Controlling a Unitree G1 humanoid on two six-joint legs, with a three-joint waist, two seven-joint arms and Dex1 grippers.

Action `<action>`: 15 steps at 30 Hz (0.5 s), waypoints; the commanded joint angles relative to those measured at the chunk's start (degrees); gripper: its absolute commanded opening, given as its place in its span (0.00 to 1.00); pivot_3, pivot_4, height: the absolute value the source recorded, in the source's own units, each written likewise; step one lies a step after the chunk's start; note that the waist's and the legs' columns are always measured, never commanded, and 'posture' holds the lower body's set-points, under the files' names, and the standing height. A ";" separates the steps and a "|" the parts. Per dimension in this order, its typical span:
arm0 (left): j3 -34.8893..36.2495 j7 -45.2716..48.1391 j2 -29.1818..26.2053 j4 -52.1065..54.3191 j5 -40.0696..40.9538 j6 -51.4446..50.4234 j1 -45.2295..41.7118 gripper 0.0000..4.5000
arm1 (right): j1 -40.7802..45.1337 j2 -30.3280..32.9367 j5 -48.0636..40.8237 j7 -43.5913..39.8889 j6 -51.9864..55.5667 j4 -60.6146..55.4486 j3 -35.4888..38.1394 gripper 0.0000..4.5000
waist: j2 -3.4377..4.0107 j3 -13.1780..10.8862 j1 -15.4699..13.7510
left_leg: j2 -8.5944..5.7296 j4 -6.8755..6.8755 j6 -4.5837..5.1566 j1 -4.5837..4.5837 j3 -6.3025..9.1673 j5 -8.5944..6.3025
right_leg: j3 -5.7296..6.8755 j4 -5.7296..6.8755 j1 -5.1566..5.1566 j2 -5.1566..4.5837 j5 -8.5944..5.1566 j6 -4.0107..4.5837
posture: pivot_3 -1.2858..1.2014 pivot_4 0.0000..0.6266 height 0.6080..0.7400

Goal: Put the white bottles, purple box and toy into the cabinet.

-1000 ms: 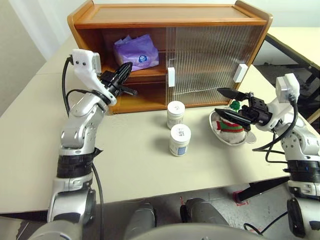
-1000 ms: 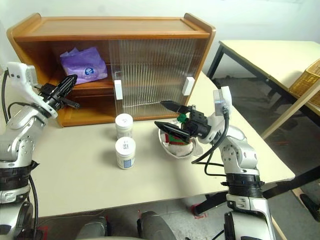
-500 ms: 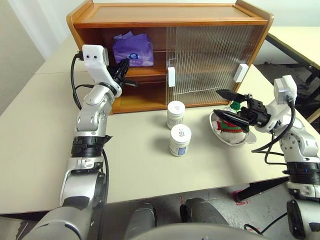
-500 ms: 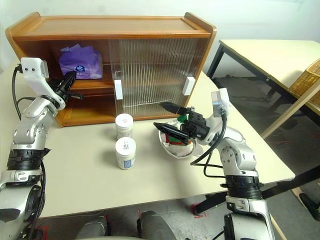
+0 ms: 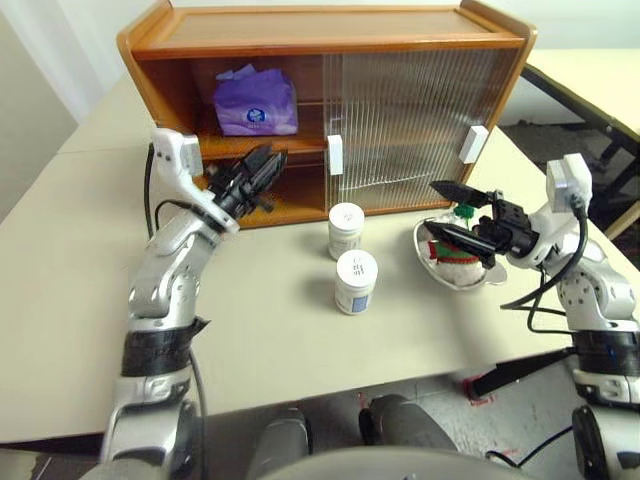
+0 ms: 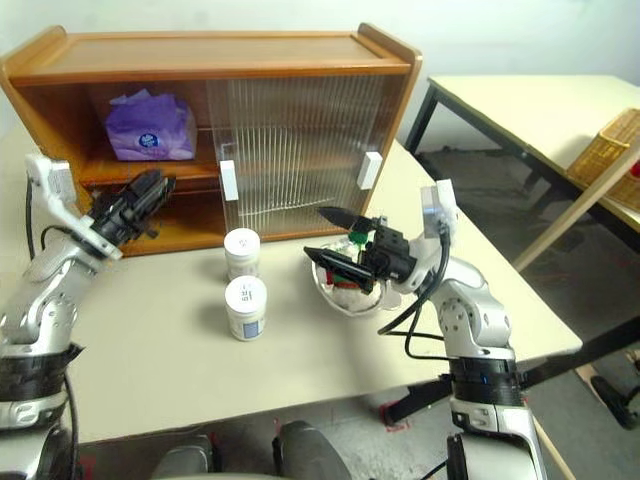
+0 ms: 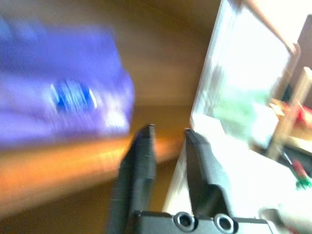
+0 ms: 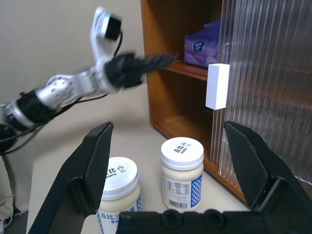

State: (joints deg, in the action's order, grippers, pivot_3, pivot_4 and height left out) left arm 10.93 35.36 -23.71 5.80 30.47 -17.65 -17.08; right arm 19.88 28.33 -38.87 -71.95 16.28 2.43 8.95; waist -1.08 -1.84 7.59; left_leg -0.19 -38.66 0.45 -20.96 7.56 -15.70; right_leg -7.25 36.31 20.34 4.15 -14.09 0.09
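Blurred purple box (image 7: 63, 97) beyond end effector (image 7: 168, 141).

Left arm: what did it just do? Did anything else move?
The left gripper drew back and down from the brown wooden cabinet, jaws now slightly apart and empty. The soft lilac-purple box stays on the upper shelf. The two white plastic bottles, plush toy and open right gripper stayed put.

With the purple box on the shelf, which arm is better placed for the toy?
Right, probably. The right gripper hangs open just over the toy in its white bowl; the left gripper is across the table by the cabinet.
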 commanded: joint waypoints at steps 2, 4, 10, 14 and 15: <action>-0.94 4.67 -3.50 -0.90 -2.17 1.71 3.48 0.73 | 0.73 0.50 -1.15 -1.97 -0.49 0.74 0.45 1.00 | 0.01 -0.01 -0.24 | 0.39 0.00 -0.03 -0.04 0.02 -0.01 | 0.04 0.00 0.04 -0.04 0.00 0.00 | 0.44 0.06 1.00; -2.34 5.90 -5.69 -3.07 -5.65 3.68 5.09 0.89 | 1.12 0.86 -1.85 -3.52 -0.63 0.87 0.56 1.00 | 0.03 -0.01 -0.20 | 0.43 0.00 -0.04 -0.04 0.02 0.00 | 0.04 0.01 0.07 -0.04 0.01 0.00 | 0.44 0.06 1.00; -6.53 11.49 -7.42 -6.51 -9.61 8.35 6.94 1.00 | 1.21 0.78 -1.58 -5.11 -0.99 1.27 -0.25 1.00 | 0.11 0.02 -0.06 | 0.53 0.02 -0.16 -0.18 0.02 -0.07 | 0.05 0.01 0.34 -0.06 0.32 0.55 | 0.43 0.05 1.00; -8.48 13.43 -6.53 -6.43 -9.52 7.93 7.56 1.00 | 0.34 0.02 -0.28 -4.21 -2.76 0.67 -0.56 1.00 | 0.26 0.13 0.22 | 0.60 0.02 -0.18 -0.73 0.00 -0.06 | 0.10 0.02 0.90 -0.05 0.37 0.63 | 0.43 0.04 1.00; -9.11 13.56 -6.56 -6.51 -10.11 7.96 7.75 1.00 | 0.20 -0.14 0.05 -4.05 -3.32 0.60 -0.65 1.00 | 0.29 0.15 0.30 | 0.61 0.02 -0.18 -0.87 -0.01 -0.06 | 0.11 0.03 1.04 -0.04 0.40 0.62 | 0.43 0.04 1.00</action>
State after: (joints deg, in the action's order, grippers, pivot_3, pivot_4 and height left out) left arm 3.19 48.24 -30.36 -0.19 21.52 -9.81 -9.97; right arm 20.80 28.38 -39.81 -76.23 14.15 3.08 8.74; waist -0.79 -1.69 7.89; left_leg 0.44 -38.64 0.27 -21.88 7.53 -15.76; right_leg -7.14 36.34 21.47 4.12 -13.68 0.70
